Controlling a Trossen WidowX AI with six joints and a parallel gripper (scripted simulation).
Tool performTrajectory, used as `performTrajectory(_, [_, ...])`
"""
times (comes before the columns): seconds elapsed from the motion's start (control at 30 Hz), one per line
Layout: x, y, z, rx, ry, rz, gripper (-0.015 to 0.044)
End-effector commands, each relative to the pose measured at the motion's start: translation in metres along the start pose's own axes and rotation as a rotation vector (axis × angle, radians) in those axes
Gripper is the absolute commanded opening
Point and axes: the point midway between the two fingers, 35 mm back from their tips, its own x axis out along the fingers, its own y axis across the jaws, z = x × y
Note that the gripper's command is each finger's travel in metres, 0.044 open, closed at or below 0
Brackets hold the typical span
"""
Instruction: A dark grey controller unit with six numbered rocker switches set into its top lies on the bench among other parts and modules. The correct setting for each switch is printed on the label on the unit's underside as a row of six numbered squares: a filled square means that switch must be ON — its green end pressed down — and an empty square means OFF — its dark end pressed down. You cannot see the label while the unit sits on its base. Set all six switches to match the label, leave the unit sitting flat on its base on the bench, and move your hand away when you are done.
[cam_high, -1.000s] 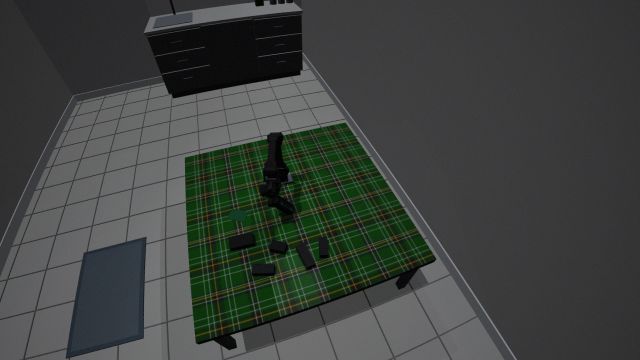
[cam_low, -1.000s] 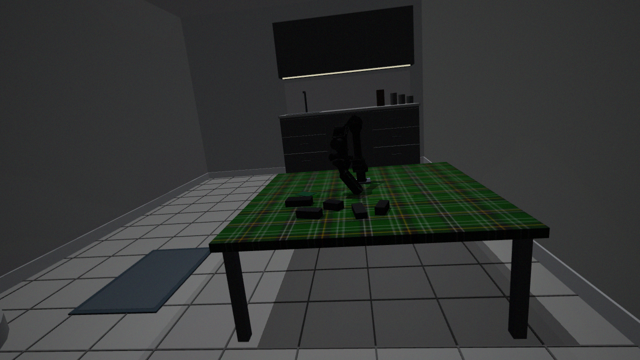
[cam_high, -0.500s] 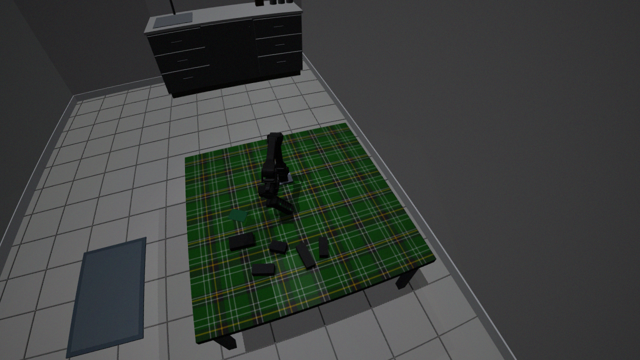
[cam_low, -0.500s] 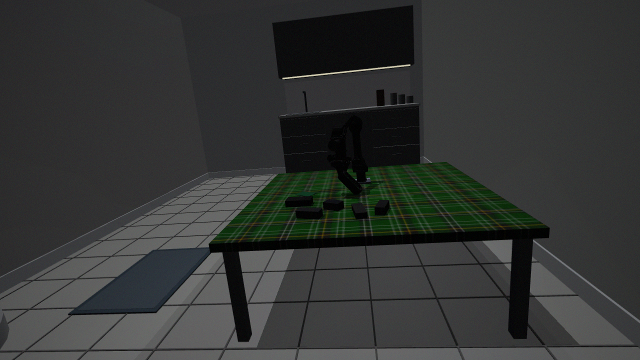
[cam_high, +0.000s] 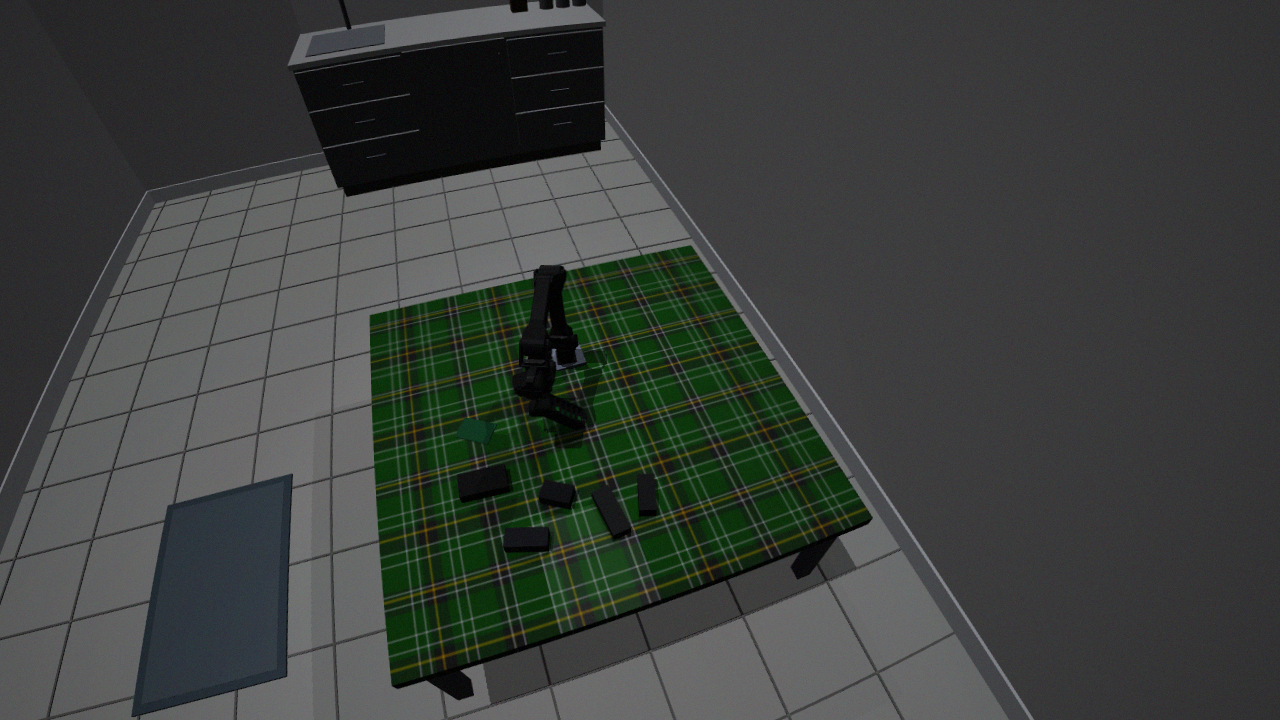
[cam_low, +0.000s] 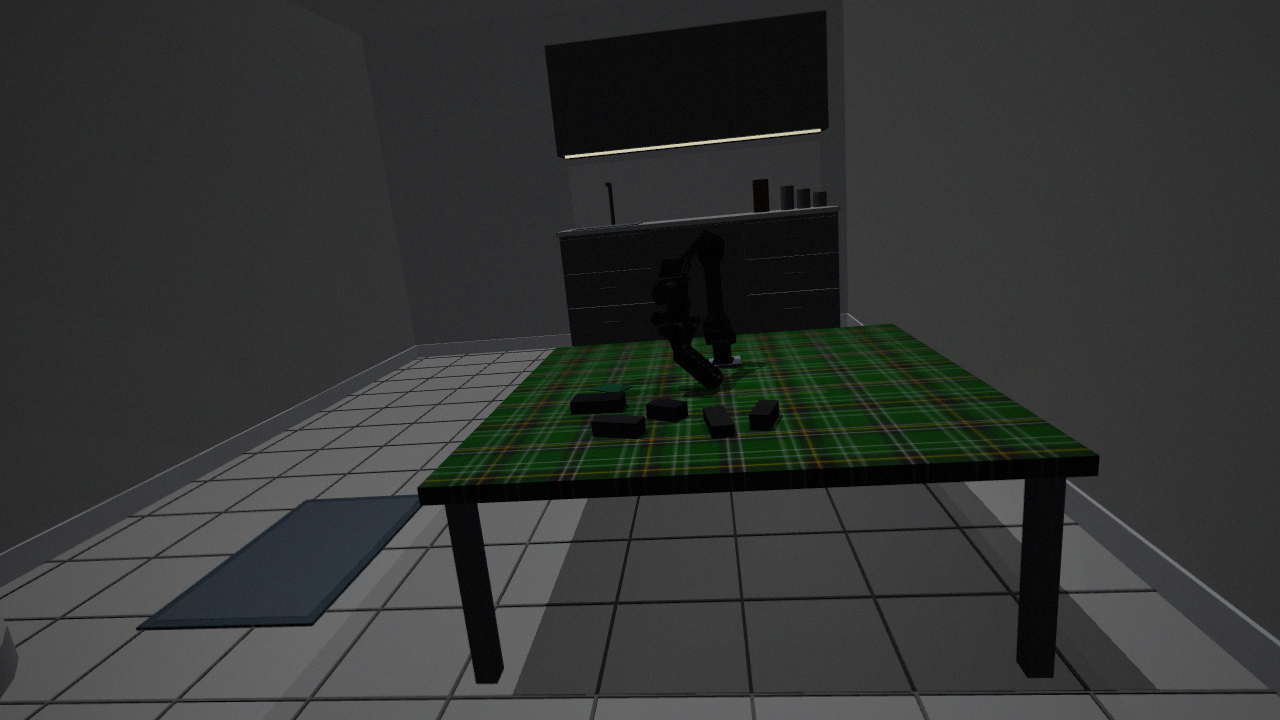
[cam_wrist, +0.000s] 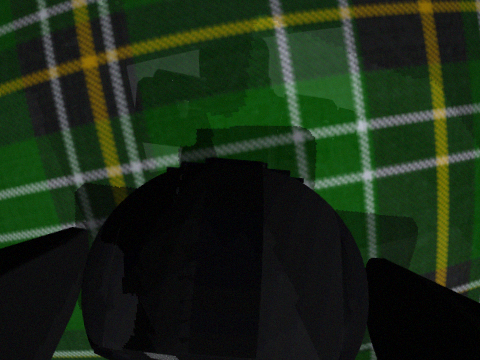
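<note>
My gripper is shut on the dark grey controller unit, holding it at one end, tilted above the table near the arm's base. Small green marks of its rocker switches show on it in the top view, but their settings are too small to read. In the wrist view a dark face of the unit fills the space between the fingers. I can make out no label squares in any view.
Several dark modules stand on the plaid table in front of the arm, among them a long one and a narrow one. A flat green piece lies behind the long one.
</note>
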Motion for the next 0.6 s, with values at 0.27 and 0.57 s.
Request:
performTrajectory(0.27, [0.0109,-0.0021,0.0034,-0.015,0.010,-0.016,0.0338])
performTrajectory(0.57, [0.0158,-0.0021,0.0083,-0.015,0.010,-0.016,0.0338])
